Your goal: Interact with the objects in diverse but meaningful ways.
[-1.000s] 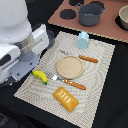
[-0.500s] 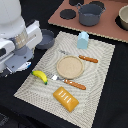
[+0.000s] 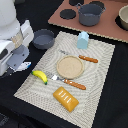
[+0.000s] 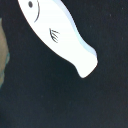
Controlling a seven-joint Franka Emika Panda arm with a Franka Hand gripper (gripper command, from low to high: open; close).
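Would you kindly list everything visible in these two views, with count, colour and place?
Placemat: one, beige striped, on the black table.
Plate: one, tan, middle of the placemat.
Banana: one, yellow, placemat edge at the exterior view's left.
Slab: one, yellow-orange, near end of the placemat.
Carton: one, pale blue, far end of the placemat.
Fork and knife: one each, orange-handled, either side of the plate.
Shallow pan: one, grey, beside the placemat.
Pot: one, grey, on the brown stove board.
Fish toy: one, white, on black in the wrist view.
Robot arm: white, exterior view's left; hand visible at its end.
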